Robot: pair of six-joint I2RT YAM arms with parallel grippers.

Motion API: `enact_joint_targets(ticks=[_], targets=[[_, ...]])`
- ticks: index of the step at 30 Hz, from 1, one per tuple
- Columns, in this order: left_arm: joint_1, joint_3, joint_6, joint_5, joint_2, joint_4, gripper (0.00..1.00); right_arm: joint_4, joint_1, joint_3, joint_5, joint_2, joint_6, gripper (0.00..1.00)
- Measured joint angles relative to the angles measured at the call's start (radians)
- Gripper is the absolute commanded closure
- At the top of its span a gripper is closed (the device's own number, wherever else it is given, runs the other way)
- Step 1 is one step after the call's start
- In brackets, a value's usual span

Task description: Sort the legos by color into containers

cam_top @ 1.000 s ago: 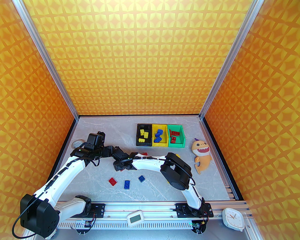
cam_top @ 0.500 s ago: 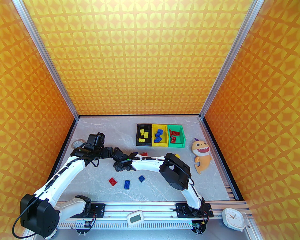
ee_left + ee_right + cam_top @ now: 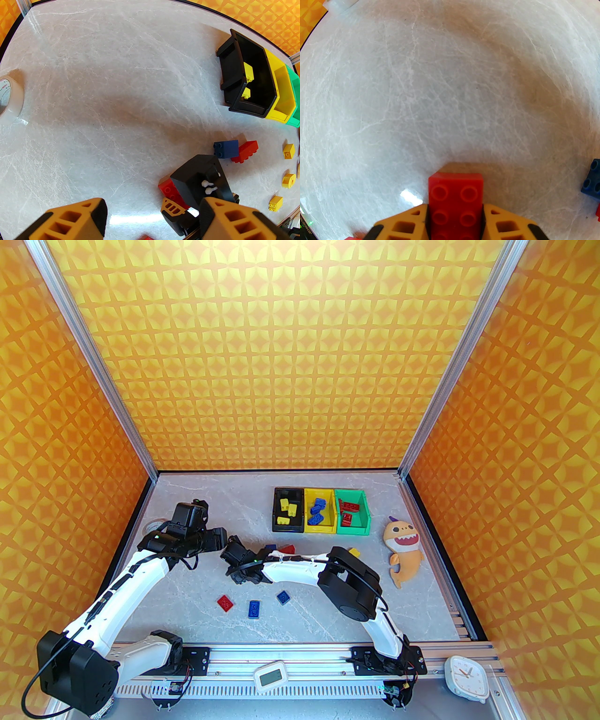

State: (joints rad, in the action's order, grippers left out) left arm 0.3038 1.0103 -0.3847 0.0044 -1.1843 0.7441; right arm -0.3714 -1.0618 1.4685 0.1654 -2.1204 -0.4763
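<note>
- Legos lie loose nearest the arm bases: a near red lego, a long blue lego and a square blue lego, in a rough row on the marble table, each apart from the others.
- Just beyond that row, the right gripper is clamped on a held red lego. An orange finger presses on each long side, the studs face the wrist camera, and the far end juts past the fingertips. I cannot tell whether it touches the table.
- The left gripper, close on the left of the right one, hangs over the table with its jaws standing apart.
- Past the right wrist, a dark blue lego and a tipped red lego lie side by side, touching or nearly so.
- Further right, three yellow legos are scattered, apart from one another.
- Farthest back, the containers stand in a row, wall against wall:
  - the black bin holds yellow bricks
  - the yellow bin holds blue ones
  - the green bin holds red ones
- A white tape roll lies at the far left. An orange plush monster lies near the green bin, to its right.
</note>
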Motion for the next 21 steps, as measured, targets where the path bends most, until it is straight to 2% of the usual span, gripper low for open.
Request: enact_joint_targets(ticks=[5, 17, 21], targets=[[0.0, 0.0, 0.0, 0.017, 0.0, 0.0, 0.32, -0.016, 0.061, -0.082, 0.0, 0.068, 0.019, 0.76], [0.033, 0.0, 0.001, 0.076, 0.009, -0.047, 0.32, -0.087, 0.315, -0.192, 0.022, 0.351, 0.12, 0.76], [0.043, 0.0, 0.001, 0.079, 0.0, -0.061, 0.32, -0.09, 0.392, -0.214, 0.019, 0.402, 0.142, 0.76]])
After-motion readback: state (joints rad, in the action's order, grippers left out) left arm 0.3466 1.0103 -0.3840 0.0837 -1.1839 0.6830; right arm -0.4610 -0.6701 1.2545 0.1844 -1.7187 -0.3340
